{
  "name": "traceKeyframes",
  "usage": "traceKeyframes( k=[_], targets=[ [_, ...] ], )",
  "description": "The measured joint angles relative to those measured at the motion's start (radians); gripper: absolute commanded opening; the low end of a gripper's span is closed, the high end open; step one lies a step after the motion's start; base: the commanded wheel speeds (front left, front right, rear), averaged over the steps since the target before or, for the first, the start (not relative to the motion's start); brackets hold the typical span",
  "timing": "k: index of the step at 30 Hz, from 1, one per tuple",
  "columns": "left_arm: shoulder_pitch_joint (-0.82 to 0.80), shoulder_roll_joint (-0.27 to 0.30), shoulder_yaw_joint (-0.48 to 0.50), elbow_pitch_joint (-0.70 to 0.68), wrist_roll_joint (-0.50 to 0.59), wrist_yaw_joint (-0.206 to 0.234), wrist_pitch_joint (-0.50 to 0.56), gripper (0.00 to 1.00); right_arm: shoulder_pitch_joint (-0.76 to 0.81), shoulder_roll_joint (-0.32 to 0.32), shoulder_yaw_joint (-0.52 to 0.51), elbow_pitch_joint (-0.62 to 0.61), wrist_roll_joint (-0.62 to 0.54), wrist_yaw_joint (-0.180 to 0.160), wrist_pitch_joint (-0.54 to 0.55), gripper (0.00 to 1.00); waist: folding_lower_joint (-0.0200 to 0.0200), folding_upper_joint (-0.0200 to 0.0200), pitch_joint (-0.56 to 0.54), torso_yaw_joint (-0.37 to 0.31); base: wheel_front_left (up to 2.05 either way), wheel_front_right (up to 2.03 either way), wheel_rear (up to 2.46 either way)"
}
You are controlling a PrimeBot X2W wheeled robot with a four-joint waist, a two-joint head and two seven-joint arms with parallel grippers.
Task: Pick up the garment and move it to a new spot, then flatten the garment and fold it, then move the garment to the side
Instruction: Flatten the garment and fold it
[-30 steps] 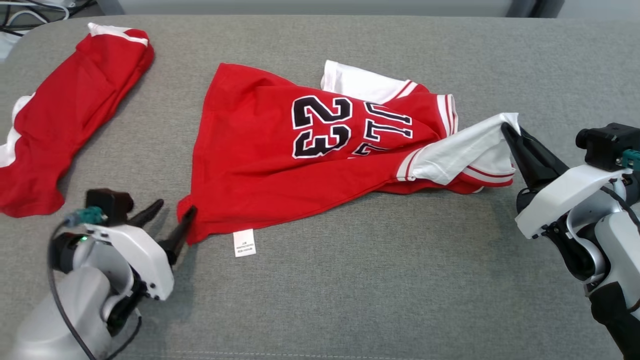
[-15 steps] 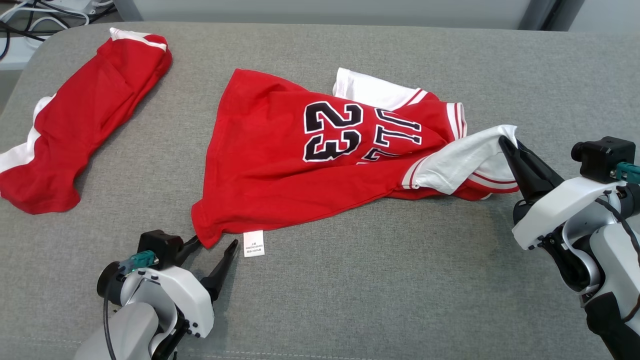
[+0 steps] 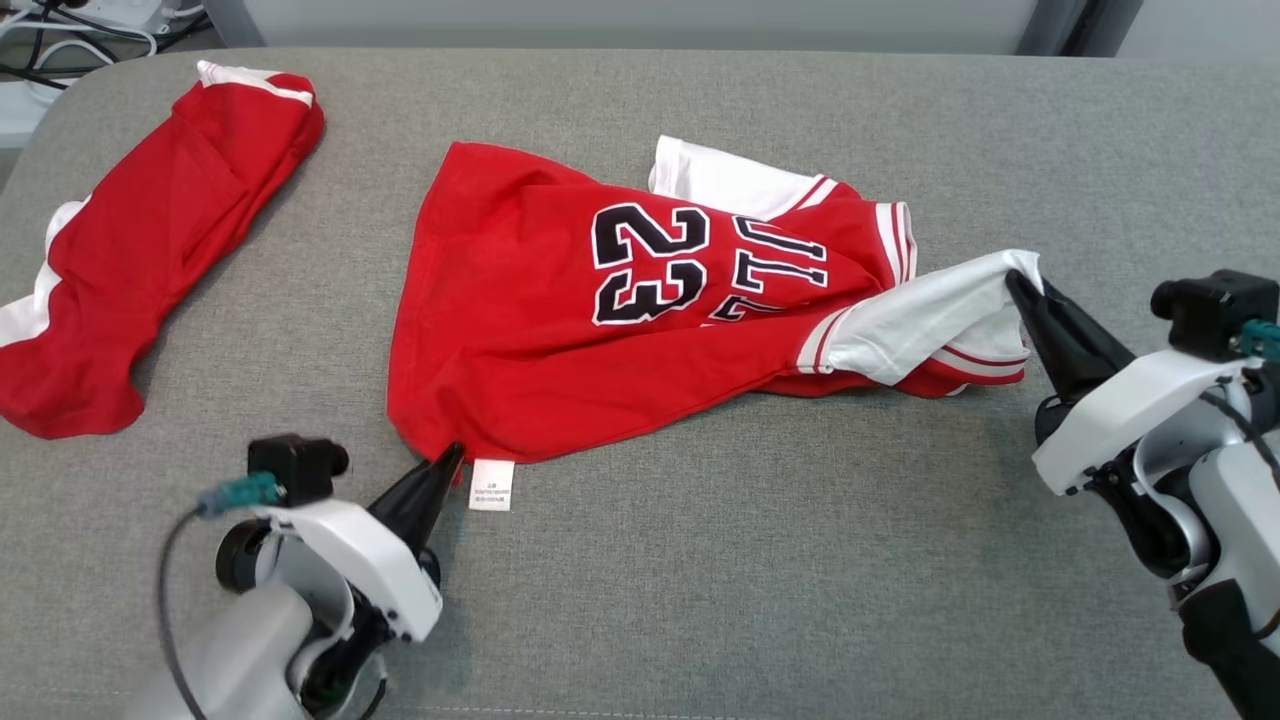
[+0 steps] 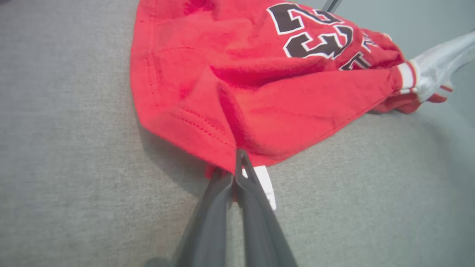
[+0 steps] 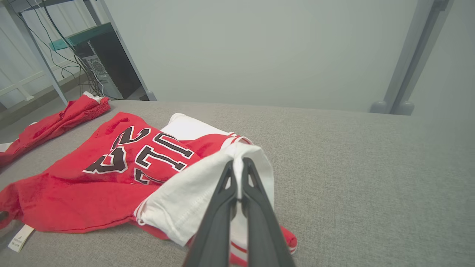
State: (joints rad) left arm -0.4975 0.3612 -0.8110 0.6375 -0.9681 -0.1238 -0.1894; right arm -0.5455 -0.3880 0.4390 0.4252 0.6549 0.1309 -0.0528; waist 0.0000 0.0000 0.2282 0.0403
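The left gripper (image 3: 447, 462) is clamped on the near hem corner (image 4: 219, 152) of the red jersey (image 3: 540, 370) and the right gripper (image 3: 1018, 283) on its white sleeve (image 3: 930, 310), so flattening seems the step in hand, the jersey lying rumpled mid-table. Next, both grips probably need to draw apart to stretch the cloth. Bare grey table (image 3: 760, 600) lies near and right; another red garment (image 3: 150, 230) lies well apart at the left.

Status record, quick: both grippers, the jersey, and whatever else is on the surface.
left gripper: shut on the bottom corner of the jersey, beside the label
right gripper: shut on the white sleeve
jersey: crumpled, number 23 facing up, on the grey surface
other garment: red, bunched, far left, apart from the jersey
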Motion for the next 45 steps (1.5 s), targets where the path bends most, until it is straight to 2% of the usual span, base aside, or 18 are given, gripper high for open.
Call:
traceKeyframes(
  k=[3, 5, 9, 12, 18, 24, 28, 32, 37, 39, 42, 45],
  targets=[
    [-0.002, 0.049, 0.015, -0.135, -0.174, 0.0, 0.08, 0.0, -0.023, -0.02, 0.005, -0.004, 0.008, 0.0, 0.017, 0.0, 0.0, 0.0, -0.006, 0.001, 0.0, 0.0, 0.0],
    [-0.018, 0.102, 0.031, -0.218, -0.265, 0.0, 0.142, 0.0, -0.058, -0.039, 0.007, -0.019, 0.009, 0.0, 0.031, 0.0, 0.0, 0.0, -0.011, 0.003, 0.0, 0.0, 0.0],
    [-0.101, 0.223, 0.077, -0.315, -0.344, 0.0, 0.221, 0.0, -0.149, -0.063, 0.015, -0.042, 0.018, 0.0, 0.056, 0.0, 0.0, 0.0, -0.022, 0.003, 0.0, 0.0, 0.0],
    [-0.148, 0.27, 0.091, -0.355, -0.364, 0.0, 0.263, 0.0, -0.198, -0.068, 0.026, -0.06, 0.026, 0.0, 0.076, 0.0, 0.0, 0.0, -0.039, 0.0, 0.0, 0.0, 0.0],
    [-0.173, 0.273, 0.119, -0.415, -0.389, 0.003, 0.268, 0.0, -0.246, -0.076, 0.054, -0.088, 0.05, 0.0, 0.099, 0.0, 0.0, 0.0, -0.092, -0.003, 0.0, 0.0, 0.0],
    [-0.18, 0.263, 0.115, -0.528, -0.388, 0.049, 0.264, 0.0, -0.244, -0.075, 0.064, -0.144, 0.105, 0.0, 0.16, 0.0, 0.0, 0.0, -0.16, -0.005, 0.0, 0.0, 0.0],
    [-0.147, 0.319, 0.094, -0.66, -0.399, 0.099, 0.334, 0.0, -0.202, -0.091, 0.088, -0.263, 0.18, 0.0, 0.274, 0.0, 0.0, 0.0, -0.19, -0.013, 0.0, 0.0, 0.0],
    [-0.081, 0.383, 0.069, -0.775, -0.449, 0.169, 0.416, 0.0, -0.125, -0.141, 0.119, -0.383, 0.253, 0.0, 0.472, 0.0, 0.0, 0.0, -0.178, -0.029, 0.0, 0.0, 0.0],
    [-0.011, 0.404, -0.013, -0.793, -0.462, 0.239, 0.504, 0.0, -0.031, -0.18, 0.153, -0.452, 0.288, 0.0, 0.684, 0.0, 0.0, 0.0, -0.112, -0.039, 0.0, 0.0, 0.0],
    [0.001, 0.388, -0.049, -0.772, -0.463, 0.249, 0.542, 0.0, -0.02, -0.172, 0.15, -0.449, 0.295, 0.0, 0.727, 0.0, 0.0, 0.0, -0.073, -0.043, 0.0, 0.0, 0.0],
    [-0.017, 0.359, -0.076, -0.705, -0.47, 0.248, 0.611, 0.0, -0.045, -0.122, 0.155, -0.399, 0.304, 0.0, 0.799, 0.0, 0.0, 0.0, -0.002, -0.05, 0.0, 0.0, 0.0],
    [-0.128, 0.337, -0.069, -0.601, -0.483, 0.247, 0.694, 0.0, -0.166, -0.015, 0.12, -0.266, 0.314, 0.0, 0.854, 0.0, 0.0, 0.0, 0.075, -0.059, 0.0, 0.0, 0.0]
  ],
)
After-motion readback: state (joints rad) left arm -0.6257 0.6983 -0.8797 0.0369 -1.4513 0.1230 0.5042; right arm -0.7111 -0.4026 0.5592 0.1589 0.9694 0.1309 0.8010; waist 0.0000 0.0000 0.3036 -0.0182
